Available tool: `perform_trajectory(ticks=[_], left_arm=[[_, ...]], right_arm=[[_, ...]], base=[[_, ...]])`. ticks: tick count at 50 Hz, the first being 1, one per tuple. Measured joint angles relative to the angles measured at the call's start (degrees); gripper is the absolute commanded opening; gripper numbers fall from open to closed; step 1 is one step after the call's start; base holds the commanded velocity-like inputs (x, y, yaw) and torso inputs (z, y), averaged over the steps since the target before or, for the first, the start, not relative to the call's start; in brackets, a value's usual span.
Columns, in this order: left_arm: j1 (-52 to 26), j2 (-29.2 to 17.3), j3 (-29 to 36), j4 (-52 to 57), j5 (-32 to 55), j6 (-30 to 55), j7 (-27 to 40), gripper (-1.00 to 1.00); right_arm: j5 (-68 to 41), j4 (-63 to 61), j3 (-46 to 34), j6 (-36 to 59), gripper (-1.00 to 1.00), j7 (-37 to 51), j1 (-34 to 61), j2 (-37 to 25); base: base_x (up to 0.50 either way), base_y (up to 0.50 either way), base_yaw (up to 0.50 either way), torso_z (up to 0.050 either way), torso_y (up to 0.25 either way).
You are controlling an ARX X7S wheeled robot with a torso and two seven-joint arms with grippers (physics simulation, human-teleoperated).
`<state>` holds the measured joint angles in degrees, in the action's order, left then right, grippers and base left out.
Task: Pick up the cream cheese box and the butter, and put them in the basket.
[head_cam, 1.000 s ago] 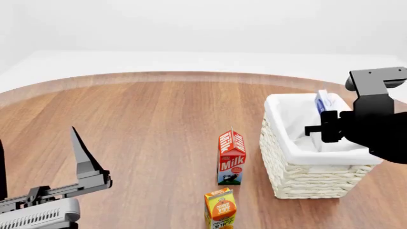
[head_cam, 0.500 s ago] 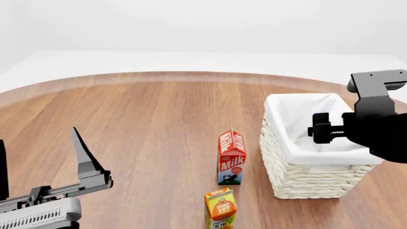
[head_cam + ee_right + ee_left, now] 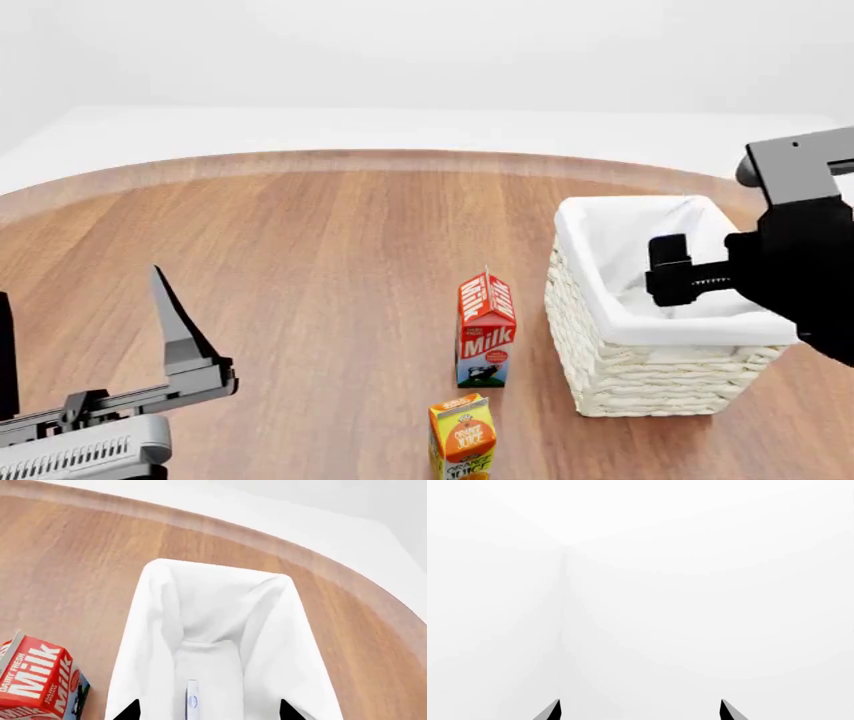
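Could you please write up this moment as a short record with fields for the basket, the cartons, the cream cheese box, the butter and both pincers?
basket: on the table, right of the cartons
cream cheese box: thin edge showing inside the basket
butter: not in view
milk carton: upright, left of the basket
orange juice carton: upright, nearer than the milk
right pincer: open, above the basket
left pincer: open, empty

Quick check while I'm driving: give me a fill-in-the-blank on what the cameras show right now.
1. The right gripper hangs over the ____.
2. The milk carton stands on the table beside the basket and behind the ____ juice carton.
3. The left gripper holds ____.

Missing words: basket; orange; nothing
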<state>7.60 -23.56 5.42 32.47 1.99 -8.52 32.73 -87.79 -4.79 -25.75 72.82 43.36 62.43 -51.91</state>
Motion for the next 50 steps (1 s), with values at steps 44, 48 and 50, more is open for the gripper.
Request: perform_trajectory(ticks=[44, 48, 50], left_arm=[[0.28, -0.59, 0.04, 0.51, 0.2, -0.12, 0.67, 1.0], [0.26, -0.66, -0.01, 0.52, 0.3, -0.12, 0.72, 1.0], [0.26, -0.69, -0.02, 0.52, 0.33, -0.11, 0.75, 1.0]], right_arm=[[-37.69, -46.03, -10.1, -9.67, 1.0, 34.62, 0.13, 4.55], [-35.78, -46.83, -11.99, -9.3, 1.0, 34.71, -2.25, 7.03], [-34.74, -47.16, -12.87, -9.08, 1.0, 34.67, -3.49, 8.2]], base=[[0.0, 0.0, 0.0, 0.0, 0.0], [0.0, 0.0, 0.0, 0.0, 0.0], [0.0, 0.0, 0.0, 0.0, 0.0]])
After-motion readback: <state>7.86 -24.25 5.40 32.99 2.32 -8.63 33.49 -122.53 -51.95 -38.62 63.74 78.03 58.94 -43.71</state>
